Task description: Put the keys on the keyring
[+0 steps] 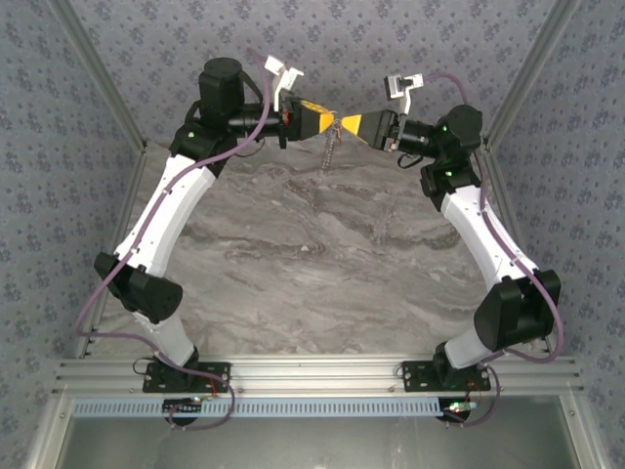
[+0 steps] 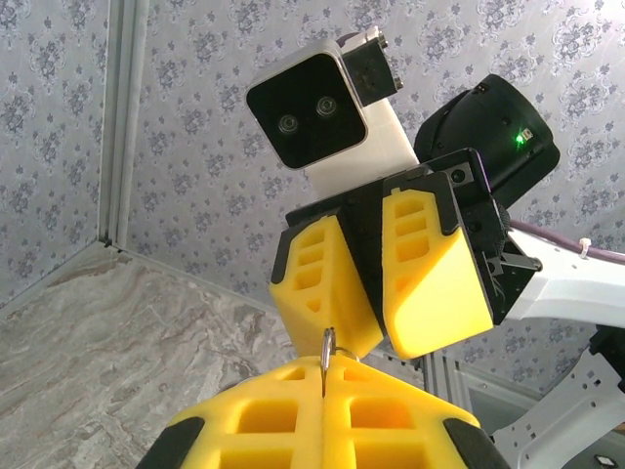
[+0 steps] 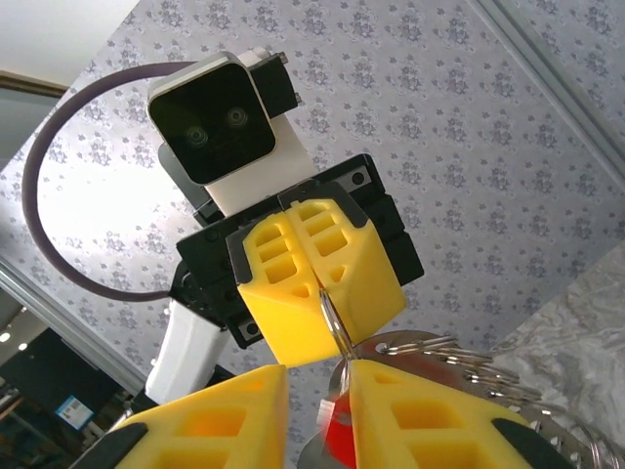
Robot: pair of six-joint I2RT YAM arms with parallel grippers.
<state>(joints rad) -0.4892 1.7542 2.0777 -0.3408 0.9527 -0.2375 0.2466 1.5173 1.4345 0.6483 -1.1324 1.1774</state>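
- Top view: left end effector [image 1: 325, 119] and right end effector [image 1: 349, 123] meet tip to tip over the worktop's [image 1: 312, 254] far edge, chain [image 1: 332, 151] dangling below.
- Left wrist: left one's clamped tight on the thin keyring [image 2: 327, 347].
- Right wrist: right one's jaws sit slightly apart, blurry red key [image 3: 340, 435] in the gap.

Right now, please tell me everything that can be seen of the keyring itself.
The keyring is a thin loop of silvery-grey metal wire, held up in the air. The left gripper is shut on it, hiding part of it; from the left wrist it shows edge-on and nearly upright. Its free part reaches into the gap of the right gripper, whose jaws stand apart, beside a blurred red key. Whether these touch it, I cannot tell.
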